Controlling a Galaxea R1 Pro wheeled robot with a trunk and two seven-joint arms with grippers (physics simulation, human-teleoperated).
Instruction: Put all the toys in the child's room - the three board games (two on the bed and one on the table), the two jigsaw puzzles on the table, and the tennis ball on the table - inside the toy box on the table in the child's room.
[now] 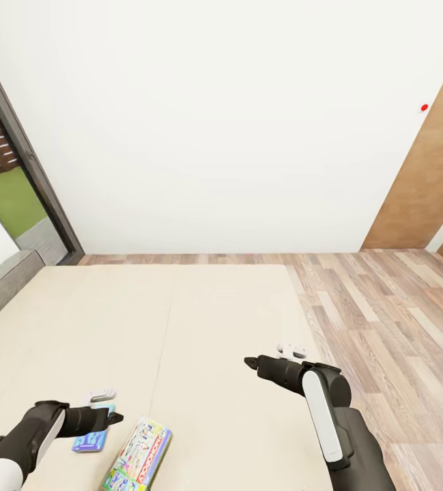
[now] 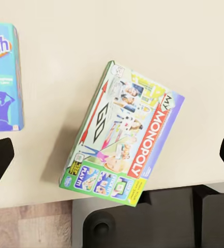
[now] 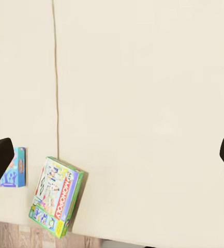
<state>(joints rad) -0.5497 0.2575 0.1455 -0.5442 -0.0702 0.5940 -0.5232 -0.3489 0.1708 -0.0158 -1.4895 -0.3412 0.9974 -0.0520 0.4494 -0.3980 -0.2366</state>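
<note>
On the beige bed (image 1: pixel 201 320), the Monopoly box (image 1: pixel 139 455) lies flat near the mattress's front edge at about 6 o'clock in the head view, and the small blue game (image 1: pixel 93 440) sits just beside it at about 9 o'clock of it, not touching. The left gripper (image 1: pixel 105 402) hangs over the Monopoly box with its fingers spread wide and nothing between them. The right gripper (image 1: pixel 291 352) is well apart at about 2 o'clock from the Monopoly box, over bare mattress near the bed's right edge, likewise open and empty.
</note>
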